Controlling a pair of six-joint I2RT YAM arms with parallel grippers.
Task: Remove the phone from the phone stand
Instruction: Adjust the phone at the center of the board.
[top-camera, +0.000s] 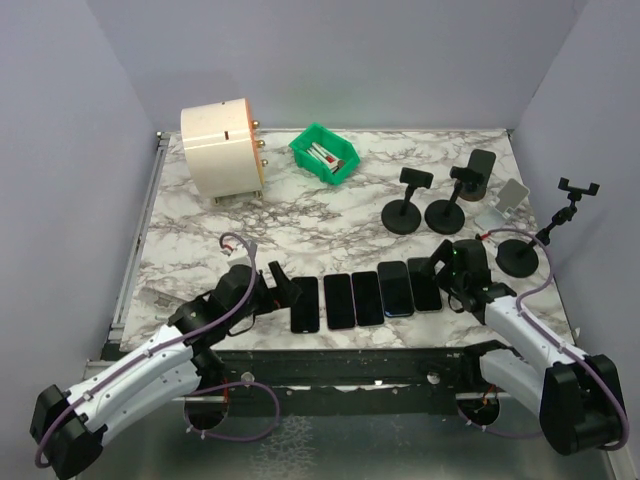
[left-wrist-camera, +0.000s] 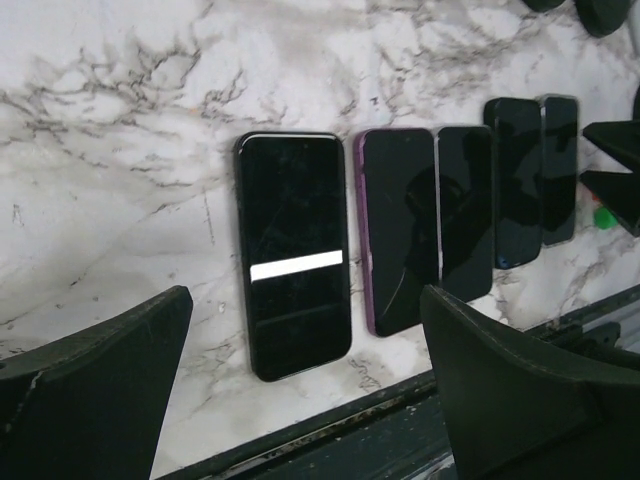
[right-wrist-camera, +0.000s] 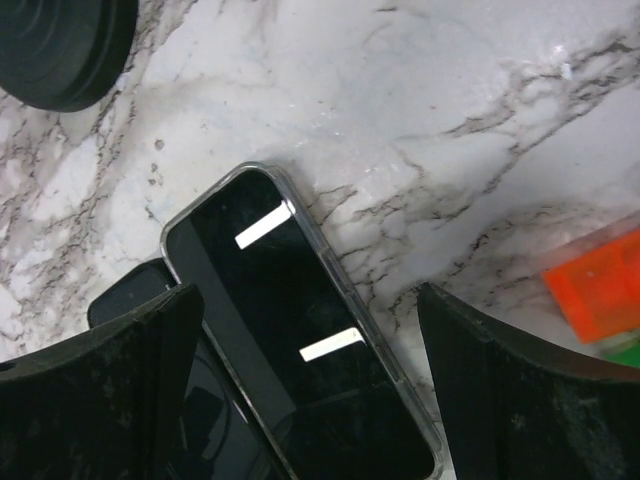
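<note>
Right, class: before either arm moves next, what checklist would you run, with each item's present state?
1. Right gripper open, holding nothing: ok.
2. Left gripper open, empty: ok.
3. Five phones flat in a row: ok.
4. Every stand emptied: not ok; a back stand seems to hold a phone.
5. Free approach to it: cannot tell; other stands crowd it.
</note>
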